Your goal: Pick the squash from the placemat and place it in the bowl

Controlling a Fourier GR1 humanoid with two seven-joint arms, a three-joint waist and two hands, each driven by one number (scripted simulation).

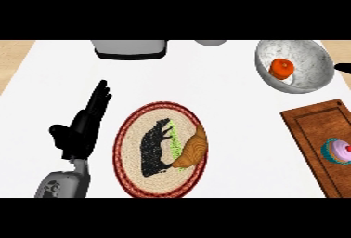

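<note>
Left hand (82,128) sits near-left beside the placemat (154,114), fingers straight and relaxed, holding nothing. Tan-brown squash (175,142) is at the placemat's right edge with no hand touching it. Bowl (305,49) is far right.

Left hand (86,122) open beside placemat (130,153); squash (193,149) on it; bowl (305,69) apart

White tabletop (226,107), tan woven placemat (137,139) with dark red rim, marbled grey-white bowl (308,56) holding an orange item (282,68), reddish-brown wooden board (312,135), pink-frosted cupcake (340,151) in teal wrapper, black left hand (86,125).
</note>
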